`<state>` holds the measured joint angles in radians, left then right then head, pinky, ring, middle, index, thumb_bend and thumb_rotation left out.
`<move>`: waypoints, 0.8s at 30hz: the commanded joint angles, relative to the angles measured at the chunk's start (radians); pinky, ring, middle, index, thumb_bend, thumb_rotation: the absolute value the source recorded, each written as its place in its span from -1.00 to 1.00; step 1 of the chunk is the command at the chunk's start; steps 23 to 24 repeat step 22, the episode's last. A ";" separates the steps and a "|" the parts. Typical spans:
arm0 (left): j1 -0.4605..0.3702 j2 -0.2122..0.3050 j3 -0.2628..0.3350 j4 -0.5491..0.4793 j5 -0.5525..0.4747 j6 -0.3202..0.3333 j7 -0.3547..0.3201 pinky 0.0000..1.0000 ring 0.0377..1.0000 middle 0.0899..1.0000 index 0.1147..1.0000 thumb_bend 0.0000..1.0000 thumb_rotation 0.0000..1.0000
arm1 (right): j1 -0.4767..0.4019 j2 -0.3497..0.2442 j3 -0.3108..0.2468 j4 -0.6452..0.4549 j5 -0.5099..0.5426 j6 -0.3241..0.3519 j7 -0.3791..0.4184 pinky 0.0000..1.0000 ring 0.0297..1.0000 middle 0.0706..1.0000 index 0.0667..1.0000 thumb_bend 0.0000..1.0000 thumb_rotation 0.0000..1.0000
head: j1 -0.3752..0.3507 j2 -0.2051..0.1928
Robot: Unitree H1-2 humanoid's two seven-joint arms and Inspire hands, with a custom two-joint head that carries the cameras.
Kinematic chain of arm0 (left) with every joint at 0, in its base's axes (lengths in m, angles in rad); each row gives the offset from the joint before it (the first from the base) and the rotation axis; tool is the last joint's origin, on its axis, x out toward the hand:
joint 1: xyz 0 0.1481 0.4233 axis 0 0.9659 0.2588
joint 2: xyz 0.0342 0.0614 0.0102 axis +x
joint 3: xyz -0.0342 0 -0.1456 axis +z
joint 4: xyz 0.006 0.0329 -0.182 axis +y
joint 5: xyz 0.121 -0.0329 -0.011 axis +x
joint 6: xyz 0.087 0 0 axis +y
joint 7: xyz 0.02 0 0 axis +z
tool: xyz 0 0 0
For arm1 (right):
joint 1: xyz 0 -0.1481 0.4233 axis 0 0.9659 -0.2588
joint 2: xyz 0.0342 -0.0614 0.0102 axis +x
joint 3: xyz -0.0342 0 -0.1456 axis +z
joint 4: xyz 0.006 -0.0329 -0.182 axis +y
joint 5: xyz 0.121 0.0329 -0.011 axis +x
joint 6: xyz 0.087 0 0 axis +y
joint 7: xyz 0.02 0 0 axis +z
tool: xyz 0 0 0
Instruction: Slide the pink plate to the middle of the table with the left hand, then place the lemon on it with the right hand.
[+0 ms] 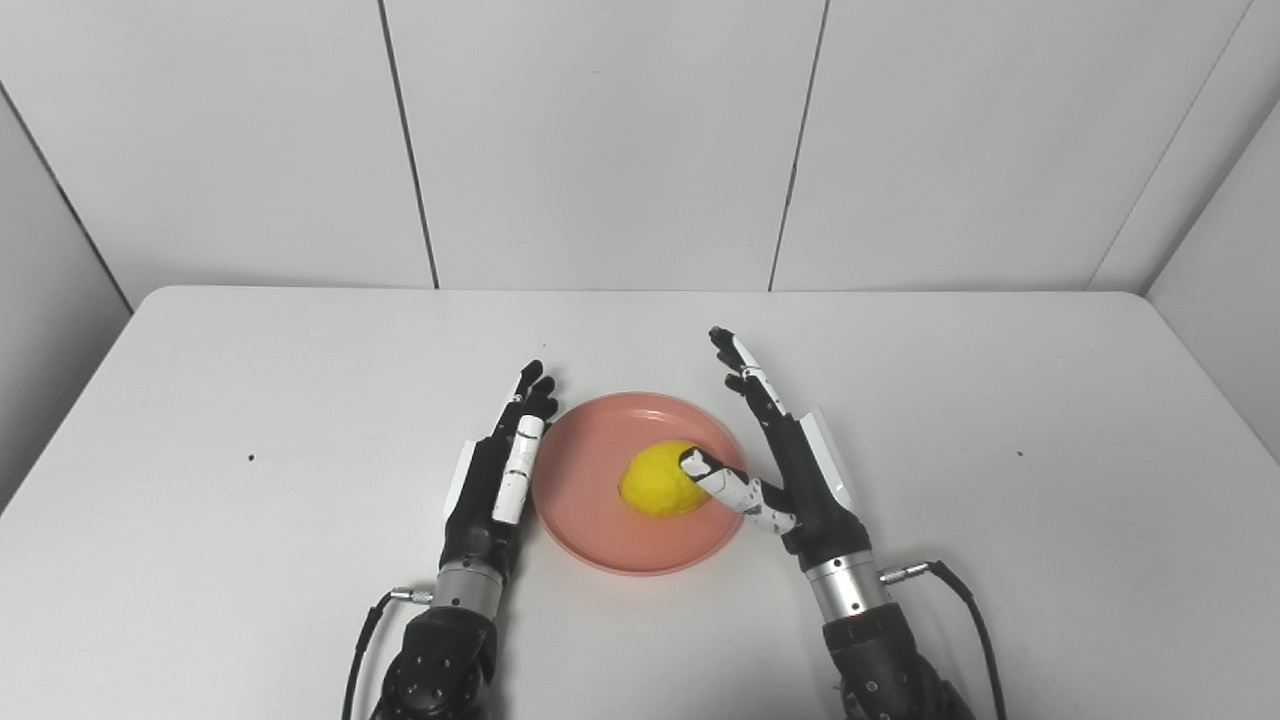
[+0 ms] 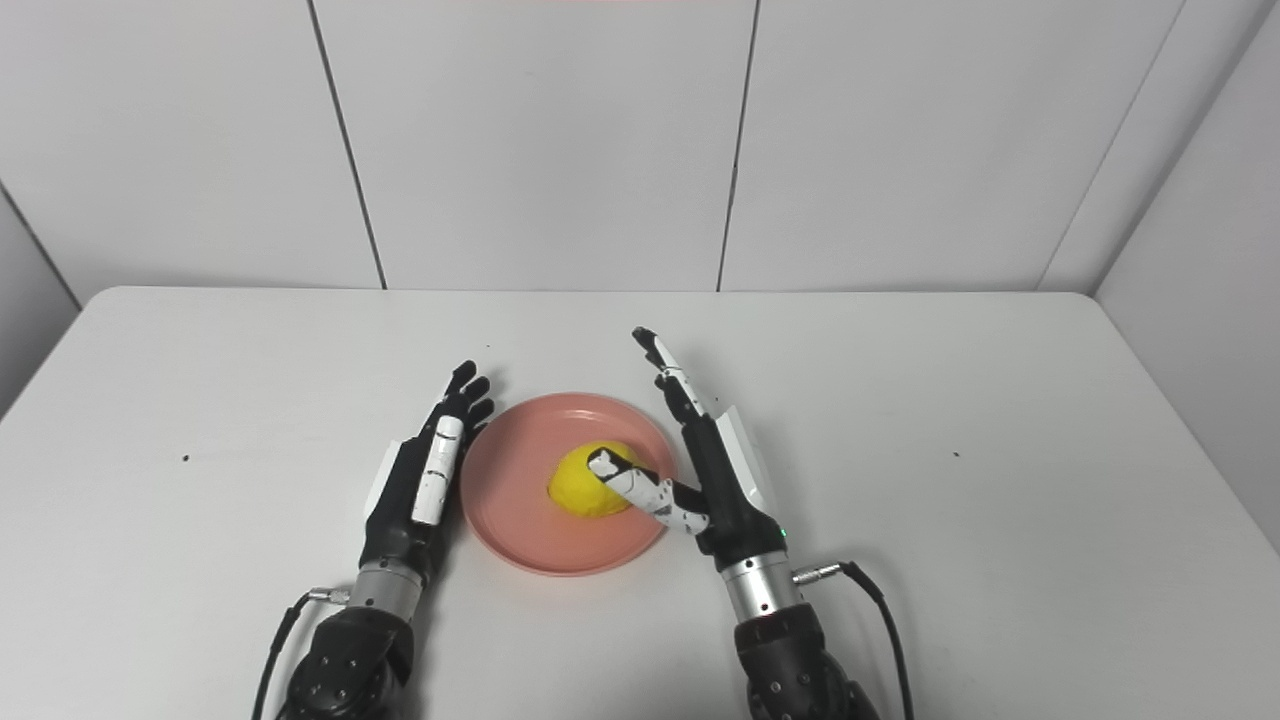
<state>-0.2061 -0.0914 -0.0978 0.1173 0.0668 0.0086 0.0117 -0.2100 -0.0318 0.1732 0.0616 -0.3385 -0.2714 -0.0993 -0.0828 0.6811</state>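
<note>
Left eye view shows the pink plate [image 1: 640,485] in the middle of the white table [image 1: 300,400], nearer the front edge. On it sits the lemon [image 1: 660,480]. Just left of the plate, the left hand [image 1: 500,470] is open. Spread wide and holding nothing, the right hand [image 1: 790,465] reaches its thumb over the lemon.

left hand [image 1: 495,480]: fingers straight, together, holding nothing | right hand [image 1: 790,470]: fingers extended, thumb spread

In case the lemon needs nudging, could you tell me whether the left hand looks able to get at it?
Probably yes: the left hand lies open beside the pink plate, and nothing stands between it and the lemon; only the right hand's thumb is at the lemon's far side.
</note>
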 commanded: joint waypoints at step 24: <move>-0.019 -0.004 0.020 0.035 0.117 -0.077 0.110 0.99 0.95 0.90 0.87 0.26 1.00 | -0.003 0.072 -0.066 -0.014 0.219 0.136 0.077 1.00 1.00 1.00 1.00 0.42 1.00 | -0.001 0.008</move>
